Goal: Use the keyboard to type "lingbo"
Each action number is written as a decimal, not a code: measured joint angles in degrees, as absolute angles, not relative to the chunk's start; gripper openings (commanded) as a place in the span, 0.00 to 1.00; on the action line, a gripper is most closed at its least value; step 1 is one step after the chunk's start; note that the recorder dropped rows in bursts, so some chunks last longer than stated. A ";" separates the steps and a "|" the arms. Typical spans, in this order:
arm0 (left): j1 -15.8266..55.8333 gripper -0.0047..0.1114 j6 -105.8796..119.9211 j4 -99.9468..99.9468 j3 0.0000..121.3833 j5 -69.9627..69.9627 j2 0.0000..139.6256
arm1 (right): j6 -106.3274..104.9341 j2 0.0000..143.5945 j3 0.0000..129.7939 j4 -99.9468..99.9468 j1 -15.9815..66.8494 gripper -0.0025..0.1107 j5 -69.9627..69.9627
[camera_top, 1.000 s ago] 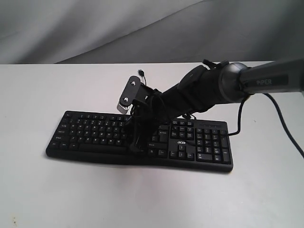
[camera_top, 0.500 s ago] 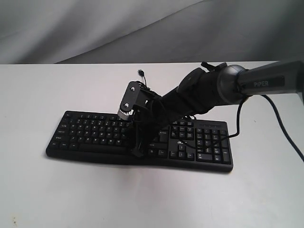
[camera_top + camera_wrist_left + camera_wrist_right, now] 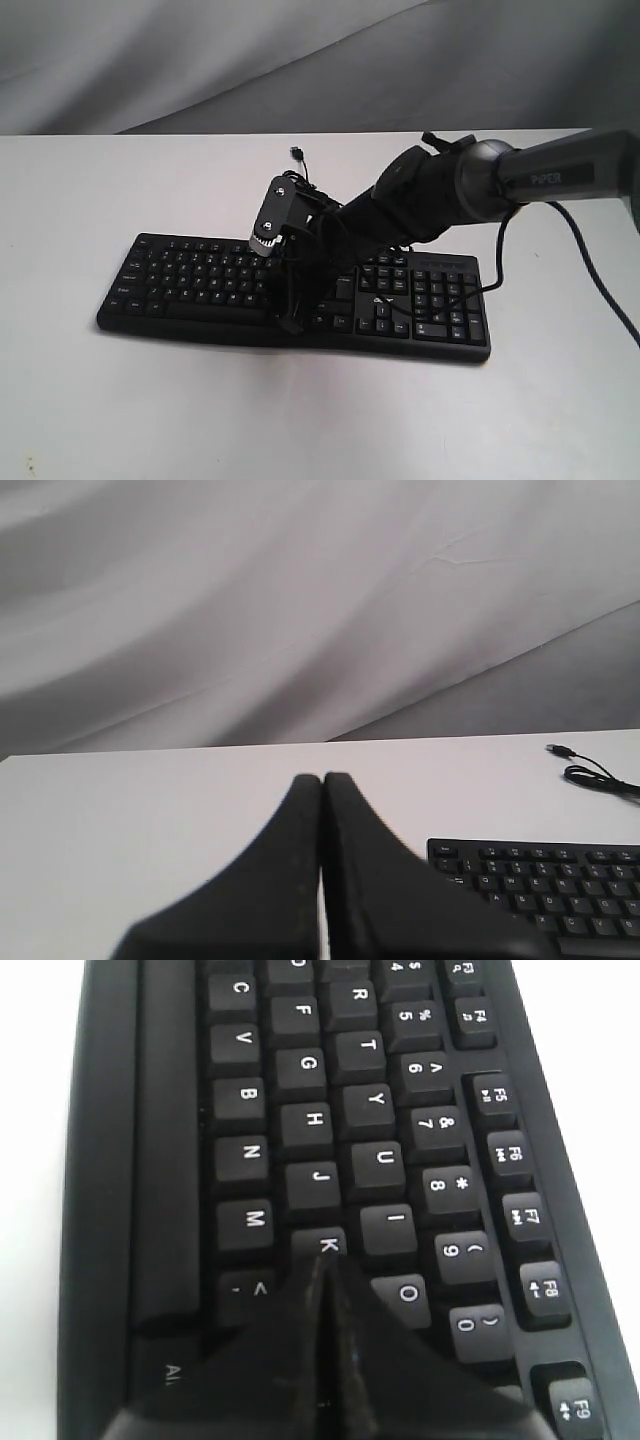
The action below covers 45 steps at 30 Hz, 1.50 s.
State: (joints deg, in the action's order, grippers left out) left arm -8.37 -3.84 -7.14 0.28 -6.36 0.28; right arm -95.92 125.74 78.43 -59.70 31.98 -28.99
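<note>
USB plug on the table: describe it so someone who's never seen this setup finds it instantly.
Find the wide black keyboard on the white table. Behind its far edge, near the middle, a thin black cable curls on the tabletop. The USB plug is its free end: small, dark, lying alone on bare white surface.

Looks like a robot test lab or recording set-up. Plain white worktop (image 3: 100, 400), creased grey cloth backdrop (image 3: 200, 60) hung behind far edge, black robot arm (image 3: 560, 170) marked "PIPER" reaching in across right edge, black keyboard (image 3: 180, 280) lying near worktop middle.
</note>
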 measured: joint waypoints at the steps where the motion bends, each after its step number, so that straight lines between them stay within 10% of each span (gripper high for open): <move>1: -8.37 0.04 -3.84 -7.14 0.28 -6.36 0.28 | -95.92 125.74 78.54 -59.70 31.98 0.02 -28.99; 45: -8.37 0.04 -3.84 -7.14 0.28 -6.36 0.28 | -94.31 129.53 86.97 -57.44 32.57 0.02 -30.47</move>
State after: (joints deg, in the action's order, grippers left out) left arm -8.37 -3.84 -7.14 0.28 -6.36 0.28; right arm -94.31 129.53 86.97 -57.44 32.57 -30.47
